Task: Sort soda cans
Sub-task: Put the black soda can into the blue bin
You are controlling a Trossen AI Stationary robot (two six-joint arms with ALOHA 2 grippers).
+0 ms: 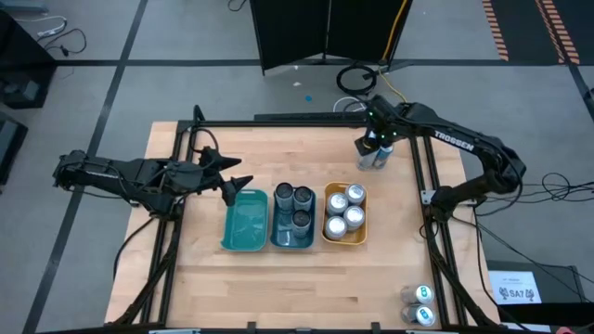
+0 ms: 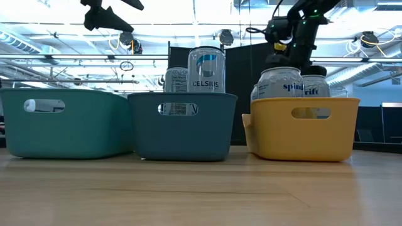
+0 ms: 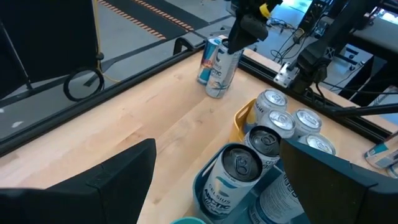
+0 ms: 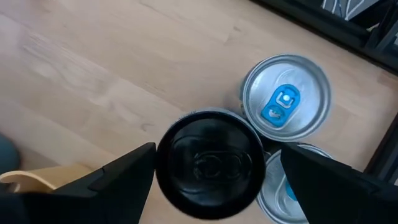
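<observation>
Three soda cans stand upright together on the wood near the table's far right corner: a black-topped can (image 4: 211, 163) and two silver cans with blue tabs (image 4: 286, 96). My right gripper (image 1: 375, 141) hangs open just above them, pointing down, with a finger on either side of the black-topped can and no touch showing. Three cans (image 1: 294, 206) stand in the blue-grey tray (image 1: 278, 232), and several silver cans (image 1: 345, 211) stand in the yellow tray (image 1: 327, 230). My left gripper (image 1: 234, 183) waits open in the air over the far left corner of the teal tray (image 1: 245, 223).
Two more cans (image 1: 419, 304) stand at the table's near right corner. The three trays sit side by side mid-table. A black frame rail (image 1: 306, 122) runs along the far edge and down both sides. Bare wood lies between the trays and the far cans.
</observation>
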